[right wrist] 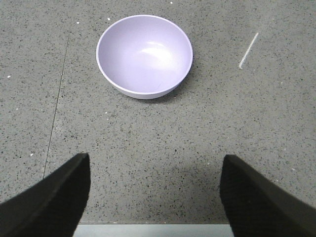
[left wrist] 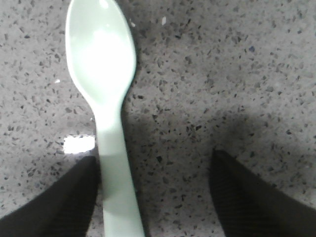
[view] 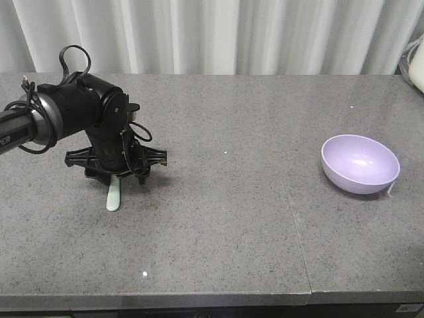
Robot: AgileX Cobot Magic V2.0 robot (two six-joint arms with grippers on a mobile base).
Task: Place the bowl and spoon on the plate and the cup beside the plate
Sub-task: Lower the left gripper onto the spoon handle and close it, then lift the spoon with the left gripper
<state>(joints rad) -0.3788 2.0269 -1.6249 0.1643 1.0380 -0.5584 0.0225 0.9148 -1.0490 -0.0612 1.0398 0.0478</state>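
Mint-green spoon (left wrist: 101, 64), handle cut off at 6 o'clock, lies between the parted jaws of the left gripper (left wrist: 153, 197); right gripper (right wrist: 153, 197) likewise apart, bowl (right wrist: 144, 54) at 12 o'clock.

Grey speckled surface (view: 225, 225), white curtain (view: 218, 36) behind.
A thin seam (view: 291, 199) runs front to back, right of centre.

Staged robot test setup (lab-like), grey speckled stone countertop (view: 218, 218), white pleated curtain (view: 232, 33) behind
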